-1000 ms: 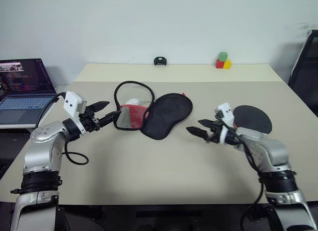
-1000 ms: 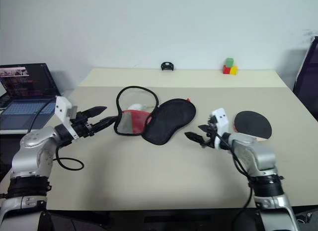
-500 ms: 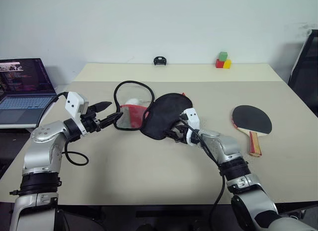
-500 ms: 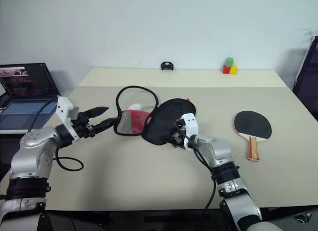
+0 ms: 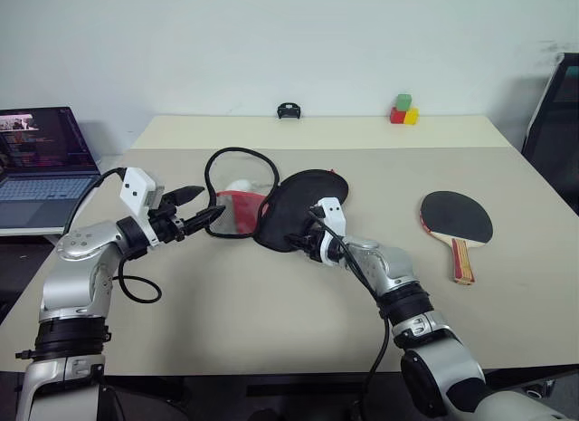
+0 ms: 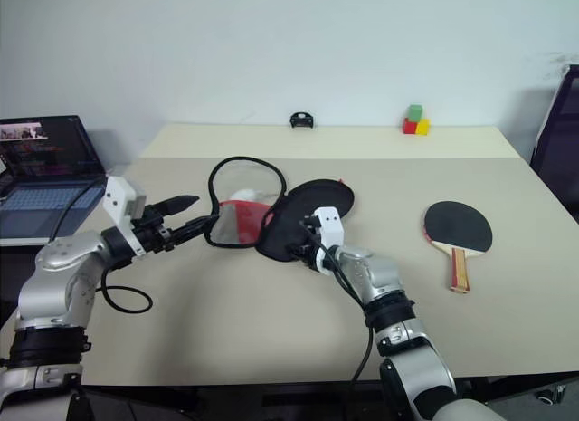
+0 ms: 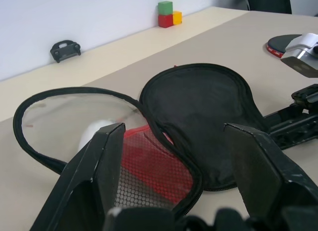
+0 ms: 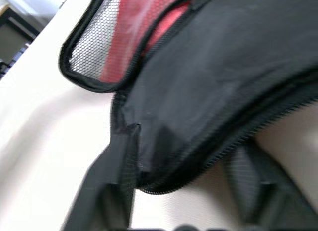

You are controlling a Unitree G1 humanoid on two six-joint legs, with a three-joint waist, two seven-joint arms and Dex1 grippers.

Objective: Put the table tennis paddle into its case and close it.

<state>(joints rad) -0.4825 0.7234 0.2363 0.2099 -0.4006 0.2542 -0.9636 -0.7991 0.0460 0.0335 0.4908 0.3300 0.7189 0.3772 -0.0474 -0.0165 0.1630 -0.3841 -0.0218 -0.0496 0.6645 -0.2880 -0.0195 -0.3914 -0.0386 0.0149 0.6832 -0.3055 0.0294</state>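
The case [image 5: 303, 208] lies unzipped mid-table, its black flap toward the right and its red mesh half [image 5: 237, 204] toward the left. My right gripper [image 5: 305, 243] is open around the flap's near edge; in the right wrist view one finger [image 8: 112, 176] lies over the zipper rim and the other sits under the fabric. The flap stands slightly raised off the table. My left gripper [image 5: 210, 202] is open, its tips at the left rim of the mesh half with nothing held. The table tennis paddle [image 5: 457, 219] lies flat at the right, handle pointing toward me.
An open laptop [image 5: 41, 163] stands off the table's left side. On the rear table section sit red, green and yellow blocks [image 5: 403, 110] and a small black object [image 5: 289, 110]. A dark chair [image 5: 556, 122] is at the far right. Bare tabletop [image 5: 271, 321] lies in front.
My right gripper swung left from beside the paddle to the case's black flap and reached its near edge with the fingers still open, lifting the flap a little. The left arm stayed still.
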